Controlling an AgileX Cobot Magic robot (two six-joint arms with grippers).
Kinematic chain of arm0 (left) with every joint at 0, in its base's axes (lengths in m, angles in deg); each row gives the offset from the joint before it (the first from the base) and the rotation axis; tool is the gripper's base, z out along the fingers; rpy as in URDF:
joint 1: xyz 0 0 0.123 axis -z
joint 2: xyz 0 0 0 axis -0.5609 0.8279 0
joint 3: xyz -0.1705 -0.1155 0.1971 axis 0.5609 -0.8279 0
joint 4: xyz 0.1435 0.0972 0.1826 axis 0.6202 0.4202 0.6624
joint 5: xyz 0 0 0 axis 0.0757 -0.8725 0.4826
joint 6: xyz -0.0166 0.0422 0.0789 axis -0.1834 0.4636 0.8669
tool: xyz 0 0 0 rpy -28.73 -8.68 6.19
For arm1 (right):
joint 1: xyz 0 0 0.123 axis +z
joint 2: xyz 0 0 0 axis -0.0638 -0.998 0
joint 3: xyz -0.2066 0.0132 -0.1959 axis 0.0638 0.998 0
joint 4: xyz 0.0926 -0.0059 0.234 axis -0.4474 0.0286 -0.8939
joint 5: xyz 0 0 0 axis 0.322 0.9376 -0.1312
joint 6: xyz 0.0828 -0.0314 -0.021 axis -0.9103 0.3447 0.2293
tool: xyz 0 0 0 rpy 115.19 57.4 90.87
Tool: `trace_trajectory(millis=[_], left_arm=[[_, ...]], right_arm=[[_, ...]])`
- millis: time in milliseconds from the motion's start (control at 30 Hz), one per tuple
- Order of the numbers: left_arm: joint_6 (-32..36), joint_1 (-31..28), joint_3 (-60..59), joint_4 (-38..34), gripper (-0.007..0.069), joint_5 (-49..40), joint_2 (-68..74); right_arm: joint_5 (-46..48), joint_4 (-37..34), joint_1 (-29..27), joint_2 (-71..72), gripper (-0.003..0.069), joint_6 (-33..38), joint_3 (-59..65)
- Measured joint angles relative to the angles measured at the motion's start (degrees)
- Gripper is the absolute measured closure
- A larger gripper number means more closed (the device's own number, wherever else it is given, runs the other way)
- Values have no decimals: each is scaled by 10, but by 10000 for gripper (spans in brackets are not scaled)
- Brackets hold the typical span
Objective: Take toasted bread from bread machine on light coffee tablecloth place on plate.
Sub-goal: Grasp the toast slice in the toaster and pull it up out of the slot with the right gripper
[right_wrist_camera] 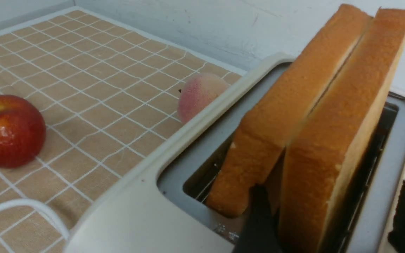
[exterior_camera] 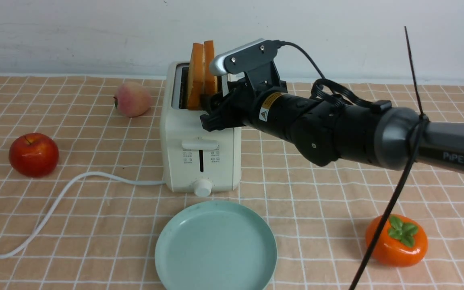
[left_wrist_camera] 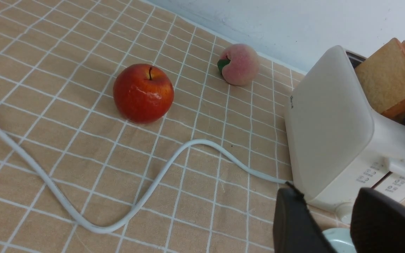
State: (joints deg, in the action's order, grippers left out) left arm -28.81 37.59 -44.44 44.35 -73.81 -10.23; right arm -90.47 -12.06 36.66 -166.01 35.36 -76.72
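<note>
right gripper (right_wrist_camera: 333, 216) spread astride one toasted bread (right_wrist_camera: 346, 116) slice in bread machine (right_wrist_camera: 146, 218) | pinch squarely, lift straight up | left gripper (left_wrist_camera: 336, 225) spread

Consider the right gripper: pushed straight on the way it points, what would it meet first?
Probably the toasted bread: the right-hand slice stands between the right gripper's open fingers, above the bread machine's slot, so it would press into that slice. Depth is uncertain.
</note>
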Motion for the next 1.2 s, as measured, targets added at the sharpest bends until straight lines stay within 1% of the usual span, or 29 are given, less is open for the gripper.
trace_trajectory(millis=[233,333,533,633,833,967,1067,1100,1133,1167,1200], left_arm=[[0,0,0,0,383,0,0],[0,0,0,0,383,0,0],[-1,0,0,0,383,0,0],[-1,0,0,0,383,0,0],[-1,0,0,0,383,0,0],[-1,0,0,0,383,0,0],[-1,0,0,0,383,-1,0],[-1,0,0,0,383,-1,0],[-1,0,0,0,383,-1,0],[-1,0,0,0,383,-1,0],[-1,0,0,0,383,-2,0]], right_arm=[[2,0,-5,0,194,0,0],[-7,-12,-7,-1,195,-1,0],[-90,-98,-7,-2,195,-2,0],[-101,-132,-7,-2,195,-6,0],[-103,-142,-7,-19,195,-16,-8],[-79,-142,-7,-31,200,-16,-27],[-66,-142,-7,-35,231,-17,-39],[-58,-142,-7,-35,273,-17,-45],[-52,-140,-7,-35,338,-17,-48],[-48,-140,-7,-35,385,-17,-50],[-42,-140,-7,-35,452,-20,-53]])
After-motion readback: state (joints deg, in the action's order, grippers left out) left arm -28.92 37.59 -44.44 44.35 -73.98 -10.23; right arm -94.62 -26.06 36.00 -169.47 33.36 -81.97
